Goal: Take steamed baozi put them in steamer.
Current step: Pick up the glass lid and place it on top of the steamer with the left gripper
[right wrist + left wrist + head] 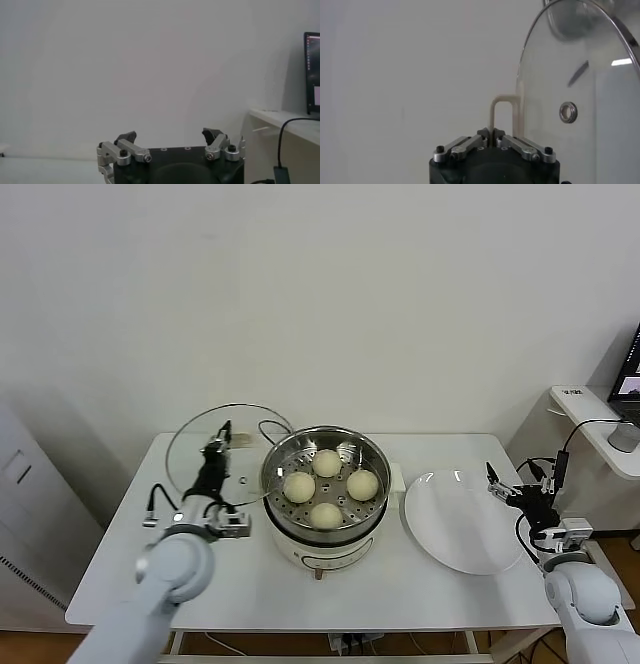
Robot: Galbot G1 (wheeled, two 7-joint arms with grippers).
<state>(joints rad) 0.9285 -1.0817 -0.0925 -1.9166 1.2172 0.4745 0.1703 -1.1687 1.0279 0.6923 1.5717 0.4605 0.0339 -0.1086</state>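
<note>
Steamer (325, 529), centre of surface (120, 574): four steamed baozi (327, 463) already seated on its perforated tray. Left gripper (222, 436), nine o'clock: jaws clamped on glass lid (195, 454) handle, held tilted, clear of the pot. Right gripper (497, 481), three o'clock beside bare white plate (455, 524): jaws apart, idle.

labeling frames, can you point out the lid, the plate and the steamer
lid (190, 446): head view, on the glass pane, left of the handle.
plate (450, 529): head view, on its bare white middle.
steamer (372, 452): head view, on the steel rim's right side.
</note>
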